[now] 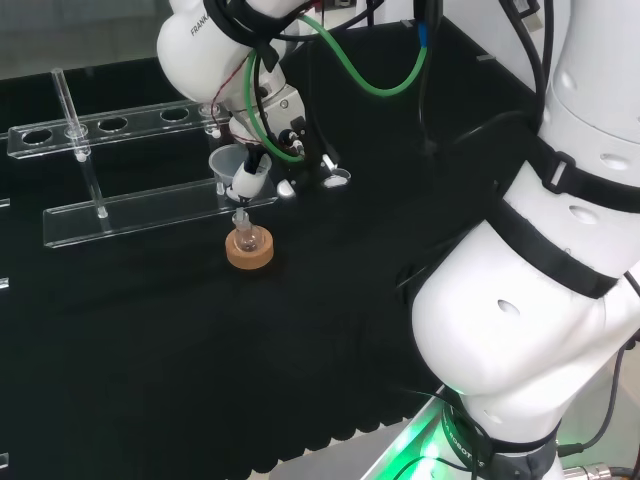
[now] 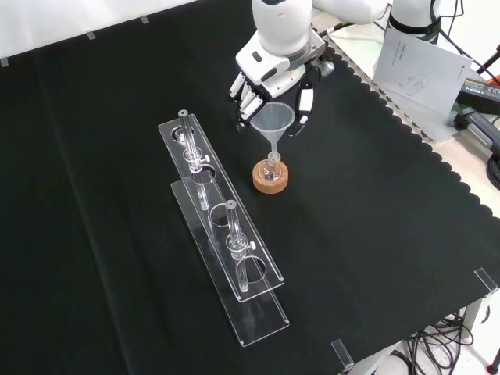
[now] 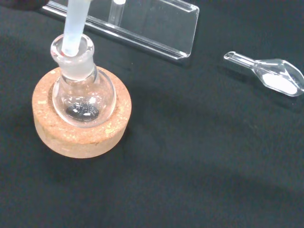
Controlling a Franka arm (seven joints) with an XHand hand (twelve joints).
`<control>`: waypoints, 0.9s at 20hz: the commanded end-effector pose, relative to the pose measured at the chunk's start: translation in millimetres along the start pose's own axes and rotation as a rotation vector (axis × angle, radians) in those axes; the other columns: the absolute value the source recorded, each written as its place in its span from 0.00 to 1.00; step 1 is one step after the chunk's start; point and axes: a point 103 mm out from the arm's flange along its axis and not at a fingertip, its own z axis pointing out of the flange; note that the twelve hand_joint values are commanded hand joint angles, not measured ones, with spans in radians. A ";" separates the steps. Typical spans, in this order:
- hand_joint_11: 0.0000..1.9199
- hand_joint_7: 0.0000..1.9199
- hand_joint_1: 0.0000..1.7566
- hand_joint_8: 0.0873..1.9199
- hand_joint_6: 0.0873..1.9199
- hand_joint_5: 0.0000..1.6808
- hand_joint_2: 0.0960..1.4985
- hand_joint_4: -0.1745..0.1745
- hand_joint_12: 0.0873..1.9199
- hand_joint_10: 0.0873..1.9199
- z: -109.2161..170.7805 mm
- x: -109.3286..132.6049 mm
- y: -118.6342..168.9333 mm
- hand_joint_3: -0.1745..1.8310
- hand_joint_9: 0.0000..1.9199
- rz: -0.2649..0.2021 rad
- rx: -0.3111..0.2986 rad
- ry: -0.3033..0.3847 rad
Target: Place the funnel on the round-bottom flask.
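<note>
Item record, front view, read left to right: one clear two-level plastic rack (image 2: 226, 258) lay end-on across the black cloth of the desk (image 2: 94, 234), carrying two short glass tubes upright; just right of its far end stood the cork ring stand (image 2: 270, 179) with the round-bottom flask (image 2: 272, 166) seated in it; directly above the flask, the translucent funnel (image 2: 273, 123), cone uppermost; around the cone, the hand (image 2: 266, 74), entering from the top of the view, fingers (image 2: 248, 98) curled at the cone's left and the thumb at its right, so the hand was grasping the funnel at the rim. Key relation: the funnel's long axis ran near vertical, stem down, in line with the flask neck, which lay straight below the hand. Wrist view: the funnel stem (image 3: 76, 26) had its tip already inside the mouth of the neck, towards one side of the opening rather than centred; a dark speck of material lay at the flask bottom; a small clear scoop (image 3: 273, 73) holding white powder lay well apart on the cloth. Judgement: what remained was a short straight descent and a release, with little sideways correction. Writing: part of a maker's name appeared on the arm's white link in the head view, and print on a sheet at the front view's upper right was too small to read
</note>
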 end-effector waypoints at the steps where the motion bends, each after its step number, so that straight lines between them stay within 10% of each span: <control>1: 0.36 0.41 0.41 0.39 0.33 0.40 0.49 0.37 0.63 0.30 0.3 0.1 0.2 0.36 0.54 0.001 -0.003 -0.023; 18: 0.36 0.41 0.42 0.39 0.33 0.40 0.49 0.36 0.63 0.30 12.0 -1.1 6.8 0.36 0.54 0.022 0.017 -0.058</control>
